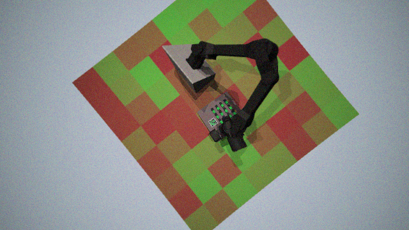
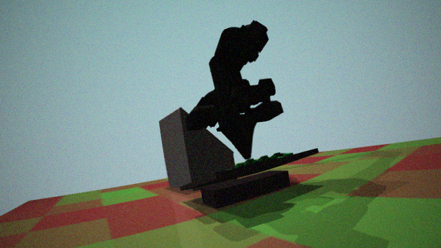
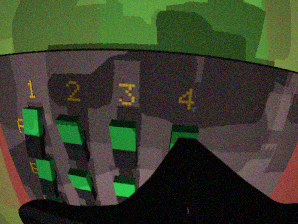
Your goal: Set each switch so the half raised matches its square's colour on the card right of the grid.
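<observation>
The switch panel [image 1: 205,115] [image 2: 307,153] [image 3: 95,60] holds rows of rocker switches with green and dark grey halves. The small card [image 1: 213,122] lies beside the grid; its squares are too small to read surely. My gripper [image 2: 247,157] [image 3: 185,145] is shut and empty, its tip down at the column 4 switch [image 3: 184,131] of row A, covering that switch's nearer part. Contact cannot be told. Switches A1 [image 3: 32,121], A2 [image 3: 70,131] and A3 [image 3: 123,137] show their green halves. The fingers and arm hide the lower right of the grid in the wrist view.
A large grey wedge-shaped block [image 1: 186,61] [image 2: 175,151] stands beside the panel, near the arm's base. A dark block [image 2: 245,189] is below the tilted panel. The floor is a patchwork of red, green and brown squares.
</observation>
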`<state>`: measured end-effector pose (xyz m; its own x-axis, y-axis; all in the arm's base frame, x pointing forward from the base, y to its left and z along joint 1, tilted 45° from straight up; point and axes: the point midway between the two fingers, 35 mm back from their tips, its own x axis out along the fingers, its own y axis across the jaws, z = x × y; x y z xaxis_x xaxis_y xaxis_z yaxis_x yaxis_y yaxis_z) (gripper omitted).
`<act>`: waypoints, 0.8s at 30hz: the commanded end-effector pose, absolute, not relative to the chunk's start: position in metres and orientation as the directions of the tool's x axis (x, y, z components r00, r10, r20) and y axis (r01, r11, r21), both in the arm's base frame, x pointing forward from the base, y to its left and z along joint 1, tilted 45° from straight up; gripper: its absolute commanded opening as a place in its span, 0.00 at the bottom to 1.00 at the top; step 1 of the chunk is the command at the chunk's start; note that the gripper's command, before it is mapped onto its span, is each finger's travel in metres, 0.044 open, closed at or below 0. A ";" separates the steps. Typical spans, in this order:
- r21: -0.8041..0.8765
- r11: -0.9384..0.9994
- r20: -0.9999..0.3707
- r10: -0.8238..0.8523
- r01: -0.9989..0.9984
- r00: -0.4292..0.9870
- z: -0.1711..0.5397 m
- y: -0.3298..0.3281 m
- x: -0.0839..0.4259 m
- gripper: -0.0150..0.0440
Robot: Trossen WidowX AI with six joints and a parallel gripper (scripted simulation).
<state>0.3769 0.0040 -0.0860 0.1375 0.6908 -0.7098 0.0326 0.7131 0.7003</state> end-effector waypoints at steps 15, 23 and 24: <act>0.703 0.710 -0.707 0.694 0.034 0.139 -0.087 0.006 0.377 0.25; 0.703 0.710 -0.707 0.694 0.034 0.139 -0.088 0.007 0.377 0.25; 0.703 0.710 -0.707 0.694 0.034 0.139 -0.088 0.007 0.378 0.25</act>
<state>0.3773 0.0057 -0.0879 0.1382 0.6912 -0.7093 0.0335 0.7125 0.7009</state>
